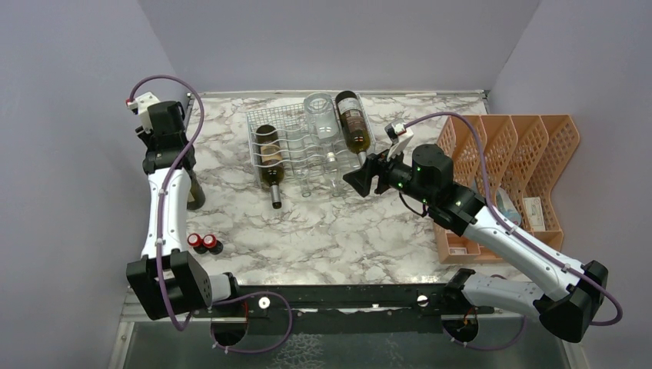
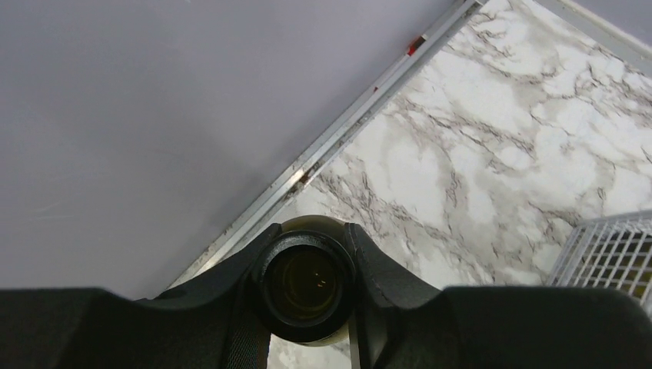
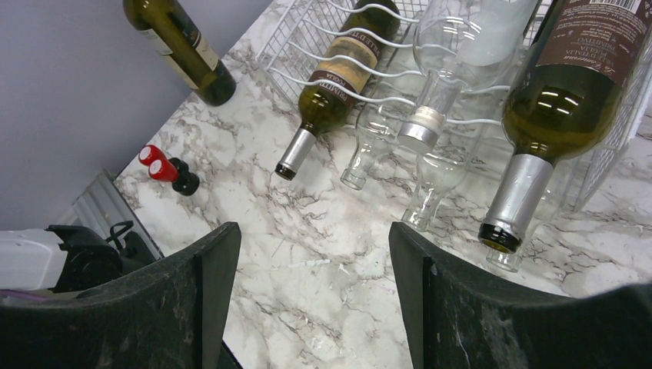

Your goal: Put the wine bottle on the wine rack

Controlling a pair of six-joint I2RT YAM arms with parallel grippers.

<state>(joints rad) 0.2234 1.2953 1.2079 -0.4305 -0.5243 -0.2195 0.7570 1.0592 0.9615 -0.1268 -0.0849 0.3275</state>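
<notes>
Only the left wrist view shows the grasp. It looks straight down the open mouth of the bottle (image 2: 307, 286), where the left gripper (image 2: 311, 244) pinches the neck, a black finger (image 2: 378, 269) pressed to each side of the lip. The grey wall (image 2: 154, 115) and the edge of the marbled desk (image 2: 492, 154) lie beyond. In the top view the arm hides that grip, and only the dark lower body shows beside the white link. The bottle stands upright at the desk's left edge, well apart from the rack (image 1: 251, 142) to its right. The right wrist view shows its side: green glass and a pale label whose print is too small to read, with the top cut off by the frame. That view also shows the rack's load up close, necks pointing toward the camera. There is a cream-label bottle (image 3: 338, 65), a clear bottle (image 3: 454, 46) and a dark-label bottle (image 3: 565, 92) with a silver foil neck. The dark label carries white lettering, upside down and not legible. More clear necks poke out beneath them. The right gripper (image 3: 307, 284) is spread wide, only desk between its fingers (image 3: 204, 300), near the rack's front and well apart from the bottle. Two red caps (image 3: 156, 163) lie by the desk's left edge. The top view alone shows the orange tray (image 1: 530, 154) at the right.
</notes>
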